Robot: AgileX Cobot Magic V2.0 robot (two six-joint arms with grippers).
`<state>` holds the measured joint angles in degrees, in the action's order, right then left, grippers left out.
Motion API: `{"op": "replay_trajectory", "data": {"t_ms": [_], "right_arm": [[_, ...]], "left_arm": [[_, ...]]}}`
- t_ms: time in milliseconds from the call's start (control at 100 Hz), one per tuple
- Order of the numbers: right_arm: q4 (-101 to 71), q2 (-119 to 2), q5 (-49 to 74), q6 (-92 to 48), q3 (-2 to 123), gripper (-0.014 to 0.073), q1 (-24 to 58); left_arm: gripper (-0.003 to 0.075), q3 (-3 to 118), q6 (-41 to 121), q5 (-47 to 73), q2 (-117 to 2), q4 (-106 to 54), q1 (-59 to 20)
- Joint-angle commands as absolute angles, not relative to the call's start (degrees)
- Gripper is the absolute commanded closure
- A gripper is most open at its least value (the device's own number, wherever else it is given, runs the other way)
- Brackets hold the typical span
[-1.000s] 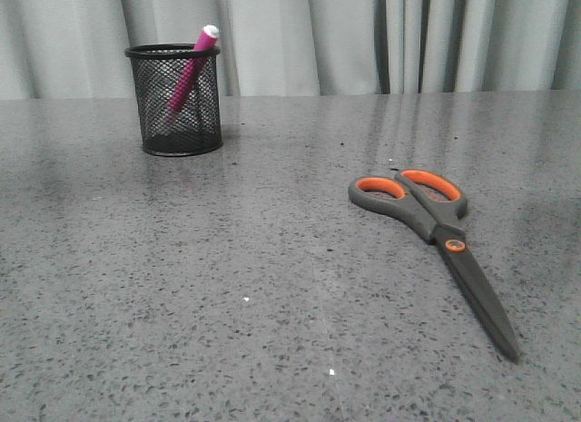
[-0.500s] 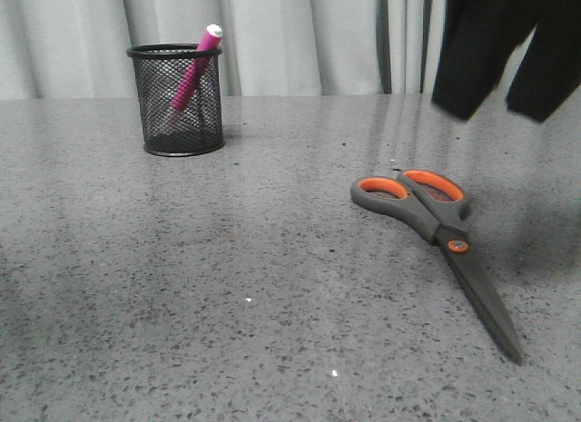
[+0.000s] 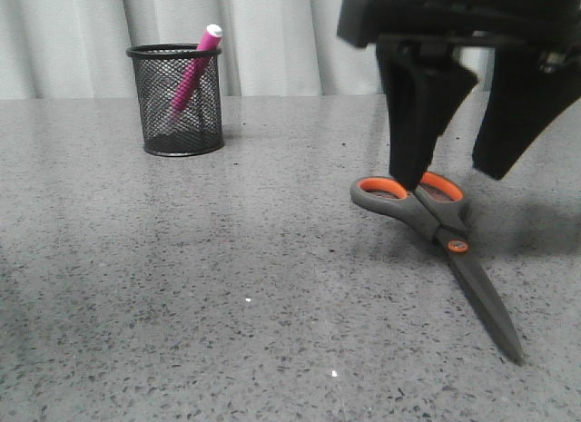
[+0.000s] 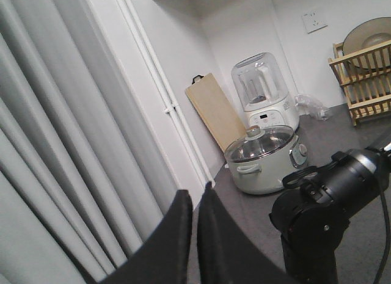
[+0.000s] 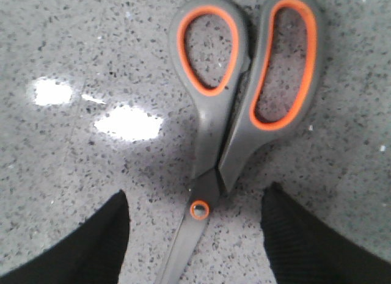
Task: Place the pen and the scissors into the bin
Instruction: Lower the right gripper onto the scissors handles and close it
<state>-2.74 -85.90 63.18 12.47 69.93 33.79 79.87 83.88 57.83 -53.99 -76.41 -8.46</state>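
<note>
Pen (image 3: 192,70) is already standing in the bin (image 3: 176,100) near the bench's (image 3: 182,286) far left edge. We are hovering our right gripper (image 3: 458,172), spread wide, over the scissors (image 3: 436,231) lying toward the right edge; our left gripper (image 4: 190,235) is pinched closed, empty.

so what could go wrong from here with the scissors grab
The scissors lie flat on the table, so the open right gripper straddling the pivot may scrape the surface or pinch only one edge. They look long beside the bin, which could tip when they are dropped in. The pen already leans inside and could block the blades.
</note>
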Motion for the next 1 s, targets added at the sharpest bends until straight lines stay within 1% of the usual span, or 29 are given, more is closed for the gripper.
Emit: {"op": "replay_trajectory", "data": {"t_ms": [0, 170, 400, 790, 840, 890, 900, 910, 960, 990], "right_arm": [[-2.7, -85.8, 62.0, 13.7, 71.7, 0.0174, 34.0], [-2.7, -88.4, 63.1, 14.7, 71.7, 0.0174, 34.0], [-2.2, -90.1, 63.3, 14.8, 71.7, 0.0174, 34.0], [0.0, -94.2, 58.2, 17.8, 71.7, 0.0181, 33.8], [0.6, -94.5, 58.0, 17.8, 71.7, 0.0207, 33.8], [0.7, -94.8, 58.0, 17.8, 71.7, 0.026, 33.8], [0.8, -94.9, 58.0, 17.8, 71.7, 0.0291, 33.8], [0.8, -94.9, 58.0, 17.8, 71.7, 0.0291, 33.8], [1.3, -95.1, 58.0, 17.8, 71.7, 0.0378, 33.8], [1.6, -95.4, 58.0, 17.8, 71.7, 0.0447, 33.8]], "left_arm": [[0.0725, 80.9, 83.1, 55.7, -53.6, -79.8, -9.1], [0.0725, 80.9, 81.7, 55.8, -53.3, -79.9, -9.1], [0.0725, 80.9, 81.7, 55.8, -53.0, -79.6, -11.6], [0.0725, 80.9, 81.7, 55.9, -53.0, -79.6, -13.1], [0.0725, 80.9, 81.7, 55.9, -53.0, -79.6, -13.6], [0.0725, 80.9, 81.7, 55.9, -53.0, -79.6, -13.6], [0.0725, 80.9, 81.7, 55.9, -53.0, -79.6, -13.6], [0.0725, 80.9, 81.7, 55.9, -53.0, -79.6, -13.6], [0.0725, 80.9, 81.7, 55.9, -53.0, -79.6, -13.6], [0.0725, 80.9, 81.7, 55.9, -53.0, -79.6, -13.6]]}}
